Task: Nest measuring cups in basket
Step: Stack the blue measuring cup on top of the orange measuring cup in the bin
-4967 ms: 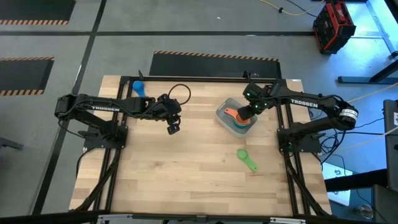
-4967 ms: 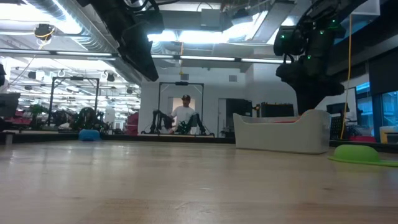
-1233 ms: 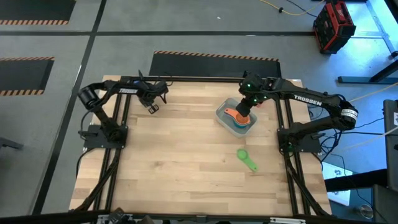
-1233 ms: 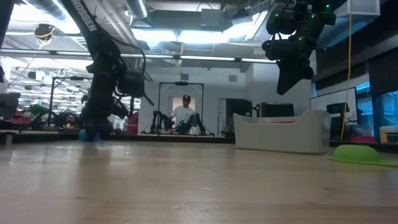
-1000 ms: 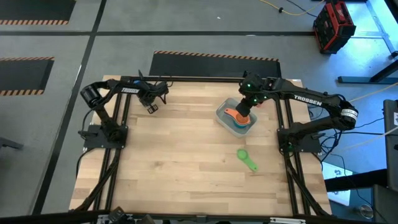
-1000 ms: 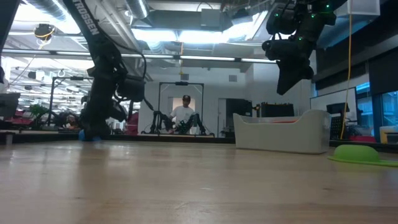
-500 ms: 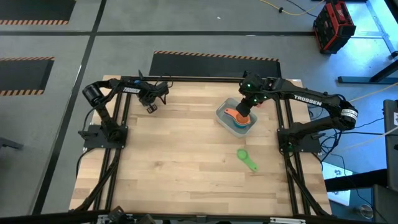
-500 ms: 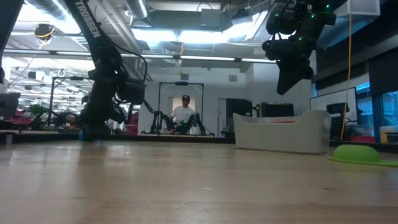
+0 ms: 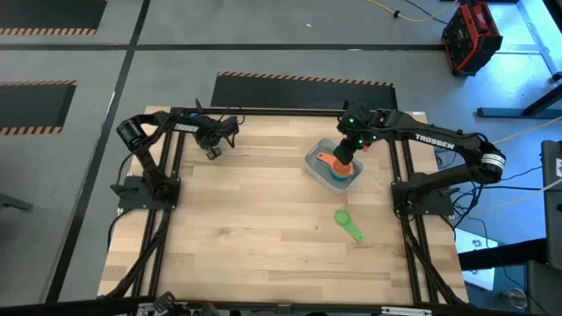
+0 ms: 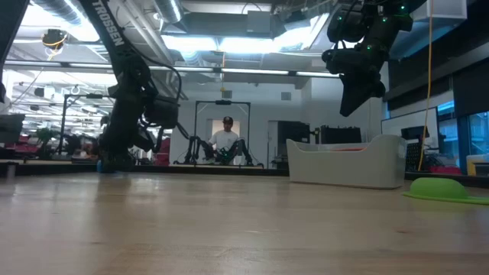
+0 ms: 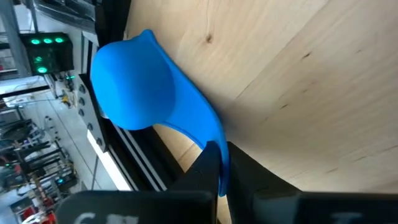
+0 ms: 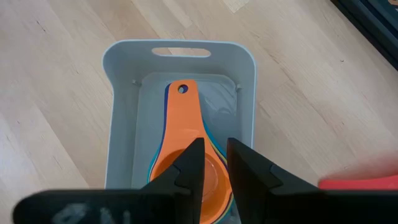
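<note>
Two arms: both over the table's far half
Left gripper [image 11: 219, 167]: clenched on blue cup [image 11: 140, 87] handle, far left corner
Right gripper [image 12: 214, 163]: fingers narrowly apart, empty, above basket [image 12: 118, 106]
Basket: holds orange cup [image 12: 186, 134] on nested cups
Green cup [image 9: 347, 224]: alone on table, nearer than basket

Blue cup [image 11: 140, 87] showing vivid, uniform blue. Orange cup [image 12: 186, 143] sitting over teal and blue rims. Basket [image 12: 118, 112] reading pale grey. Green cup [image 9: 348, 225] lying bright green. Table [image 9: 255, 228] showing light wood grain; floor mat carrying orange-black hazard stripes [image 9: 303, 80].
</note>
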You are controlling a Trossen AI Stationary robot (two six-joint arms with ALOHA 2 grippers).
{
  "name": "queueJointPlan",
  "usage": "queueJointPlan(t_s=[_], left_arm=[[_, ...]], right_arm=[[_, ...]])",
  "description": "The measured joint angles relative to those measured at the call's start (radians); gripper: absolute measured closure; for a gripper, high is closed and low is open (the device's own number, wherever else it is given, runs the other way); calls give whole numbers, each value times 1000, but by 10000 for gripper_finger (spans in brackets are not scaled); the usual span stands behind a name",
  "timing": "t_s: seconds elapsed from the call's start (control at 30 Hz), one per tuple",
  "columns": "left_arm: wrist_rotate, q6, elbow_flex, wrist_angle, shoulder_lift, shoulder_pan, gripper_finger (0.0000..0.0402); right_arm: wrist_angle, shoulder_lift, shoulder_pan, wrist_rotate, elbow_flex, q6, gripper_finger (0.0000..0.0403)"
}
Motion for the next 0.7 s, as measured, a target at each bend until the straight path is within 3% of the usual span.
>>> queueJointPlan(t_s=[0.37,0.7], left_arm=[[-35,-39,68,-105,1,-115,400],[27,-99,246,-228,1,-228,401]], right_arm=[[0,0,0,0,0,0,330],[-4,0,0,0,0,-5,330]])
